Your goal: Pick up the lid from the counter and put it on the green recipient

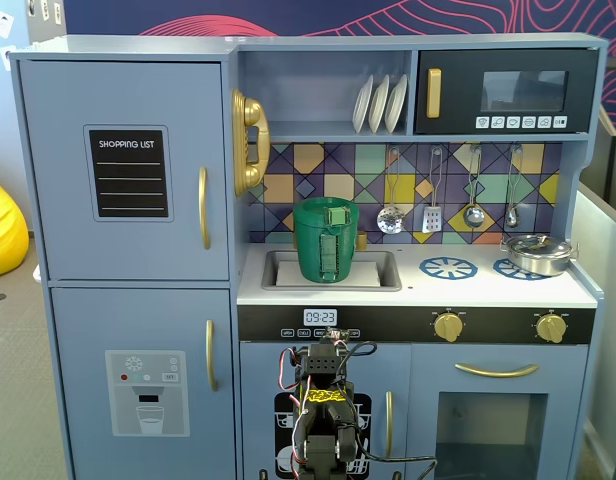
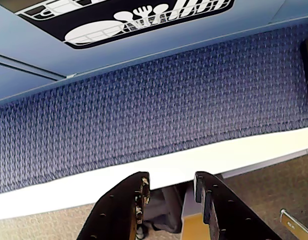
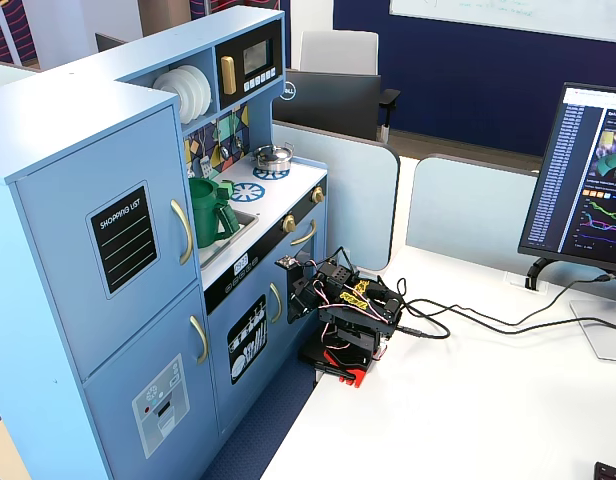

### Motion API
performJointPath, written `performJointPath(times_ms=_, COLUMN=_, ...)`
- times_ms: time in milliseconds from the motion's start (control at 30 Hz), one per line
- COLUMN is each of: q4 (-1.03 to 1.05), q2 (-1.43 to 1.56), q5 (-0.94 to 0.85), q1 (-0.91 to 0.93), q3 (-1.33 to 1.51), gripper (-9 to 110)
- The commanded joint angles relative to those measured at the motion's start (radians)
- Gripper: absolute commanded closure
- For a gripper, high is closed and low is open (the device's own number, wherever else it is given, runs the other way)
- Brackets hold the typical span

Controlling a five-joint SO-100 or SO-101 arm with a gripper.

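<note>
The green recipient [image 1: 326,250] stands upright in the sink of the toy kitchen; it also shows in the other fixed view [image 3: 208,212]. The lid [image 1: 322,209], a flat green disc with a small raised tab, lies on the recipient's top and closes it. It shows in the other fixed view too [image 3: 214,186]. My arm [image 3: 353,312] is folded low on the white table in front of the kitchen, well below the counter. My gripper [image 2: 170,182] points down over the table edge at blue carpet. Its jaws stand a little apart with nothing between them.
A silver pot [image 1: 536,252] sits on the right blue burner ring, and the left ring [image 1: 448,267] is bare. Utensils hang on the back wall. Cables [image 3: 468,320] run across the white table to a monitor [image 3: 588,170] at the right.
</note>
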Motion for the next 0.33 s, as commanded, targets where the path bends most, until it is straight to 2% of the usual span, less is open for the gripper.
performJointPath(times_ms=0, q4=0.190, q2=-0.003, q5=-0.064, q1=-0.005, q3=0.012, gripper=100)
performJointPath(times_ms=300, q4=0.195, q2=-0.003, q5=-0.089, q1=-0.005, q3=0.012, gripper=99)
